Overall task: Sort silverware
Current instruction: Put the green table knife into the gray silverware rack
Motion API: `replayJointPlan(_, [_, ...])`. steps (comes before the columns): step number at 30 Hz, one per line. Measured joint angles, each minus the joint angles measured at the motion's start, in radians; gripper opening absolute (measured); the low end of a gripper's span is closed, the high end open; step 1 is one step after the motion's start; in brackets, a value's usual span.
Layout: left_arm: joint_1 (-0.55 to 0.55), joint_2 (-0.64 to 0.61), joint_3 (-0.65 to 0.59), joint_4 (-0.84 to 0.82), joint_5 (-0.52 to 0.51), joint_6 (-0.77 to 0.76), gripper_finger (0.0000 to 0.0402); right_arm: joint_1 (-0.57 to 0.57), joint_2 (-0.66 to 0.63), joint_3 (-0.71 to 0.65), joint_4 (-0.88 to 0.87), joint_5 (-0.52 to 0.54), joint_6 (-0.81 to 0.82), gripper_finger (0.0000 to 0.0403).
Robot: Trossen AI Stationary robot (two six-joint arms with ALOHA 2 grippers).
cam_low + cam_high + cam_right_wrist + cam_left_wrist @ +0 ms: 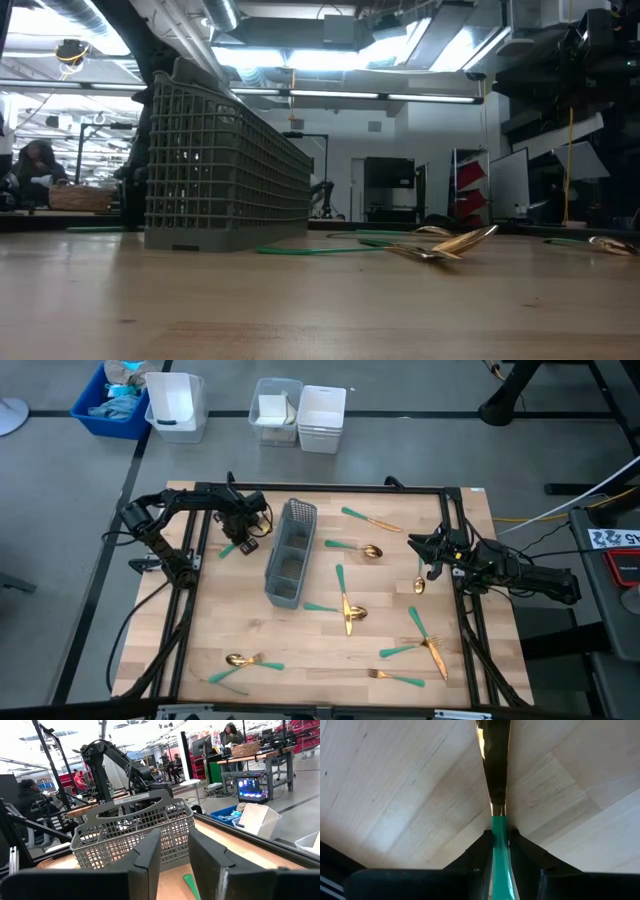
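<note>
Several pieces of silverware with gold heads and teal handles lie scattered on the wooden table (330,650), among them a spoon (372,551), a crossed pair (347,610) and a spoon and fork (245,660) at the near left. The grey mesh caddy (290,552) stands left of centre. Just left of it, my left gripper (243,532) points down, shut on one piece (495,765) with a long narrow gold head. My right gripper (175,855) rests open at the table's right edge (428,550), holding nothing. My left gripper pinches the teal handle (499,832) between its two fingers, just behind where the handle meets the gold head. The fingers come from above and lie across the piece. The handle's free end (228,548) sticks out toward the near left. I cannot tell whether the piece is off the table.
Beyond the table's far edge stand a blue bin (115,400) and white bins (178,405) (300,415). Black frame rails (185,610) run along the table's sides. The caddy (220,170) blocks the left of the low view. A spoon (420,585) lies near my right gripper.
</note>
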Motion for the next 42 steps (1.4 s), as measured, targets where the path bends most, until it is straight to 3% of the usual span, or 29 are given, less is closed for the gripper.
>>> replayJointPlan(38, [-0.001,-0.001,0.001,0.039,-0.013,0.105,0.0059,0.0,0.0,0.0,0.0,0.0,0.0,0.0099])
replayJointPlan(42, [-0.001,-0.001,0.001,0.038,-0.016,0.1,0.0079,0.0,0.0,0.0,0.0,0.0,0.0,0.0099])
